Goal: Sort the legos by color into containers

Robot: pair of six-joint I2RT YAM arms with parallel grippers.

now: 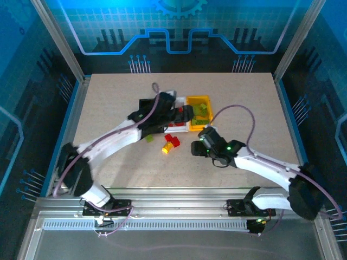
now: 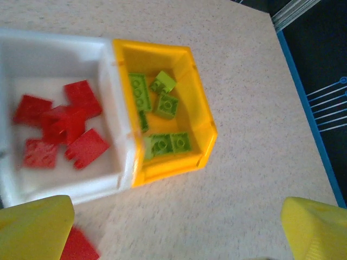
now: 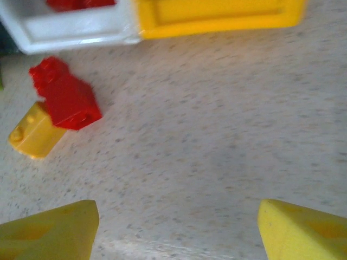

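The three joined containers sit mid-table: black bin, white bin holding several red legos, and yellow bin holding several lime green legos. My left gripper hovers over the bins' near edge, open, with nothing between its fingers; a red brick lies beside its left finger. On the table in front of the bins a red brick leans on a yellow brick, and a green brick lies to their left. My right gripper is open and empty, to the right of that pair.
The left arm reaches across the left half of the table to the bins. The right arm lies low across the right front. Bare tabletop extends right of the bins, bounded by metal frame posts.
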